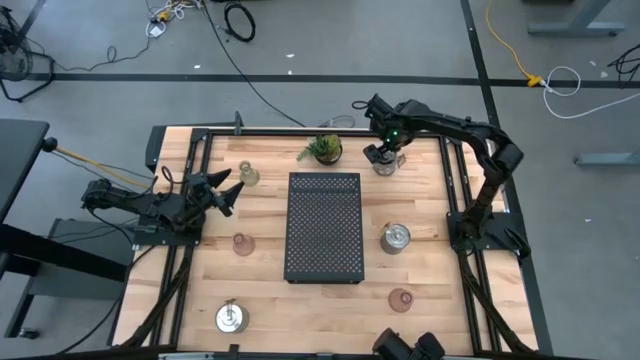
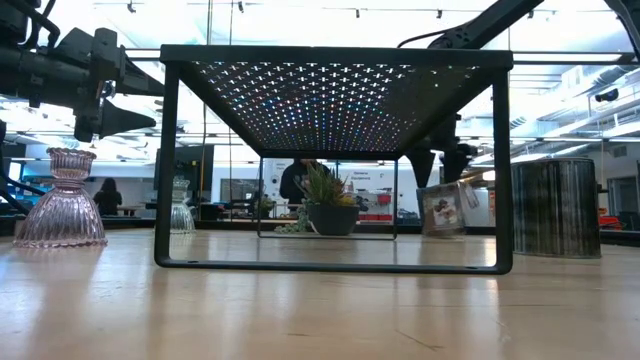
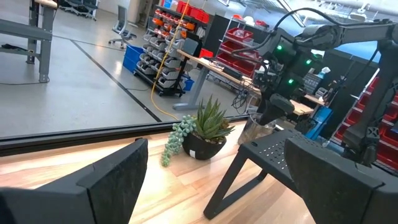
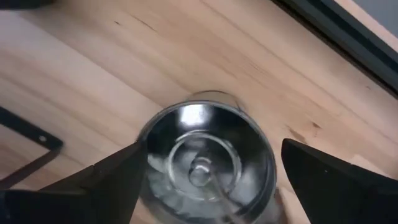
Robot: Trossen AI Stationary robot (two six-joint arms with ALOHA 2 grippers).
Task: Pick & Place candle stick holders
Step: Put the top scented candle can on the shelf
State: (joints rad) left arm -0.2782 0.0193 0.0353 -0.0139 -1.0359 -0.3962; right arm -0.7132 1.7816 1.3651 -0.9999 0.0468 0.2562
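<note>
A shiny silver candle stick holder (image 4: 205,158) stands upright on its base near the table's far right. My right gripper (image 1: 383,153) hangs open just above it, pointing down, one finger to each side; in the low view its fingertips (image 2: 422,168) are above the holder (image 2: 445,208). Two more silver holders stand at the right middle (image 1: 396,238) and near left (image 1: 231,317). Glass holders stand at the far left (image 1: 248,175), left middle (image 1: 242,243) and near right (image 1: 401,299). My left gripper (image 1: 232,192) waits open and level at the left edge.
A black perforated tray (image 1: 323,227) stands on legs in the table's middle. A small potted plant (image 1: 323,150) sits behind it, just left of my right gripper. The table's black frame rail (image 1: 445,180) runs close by on the right.
</note>
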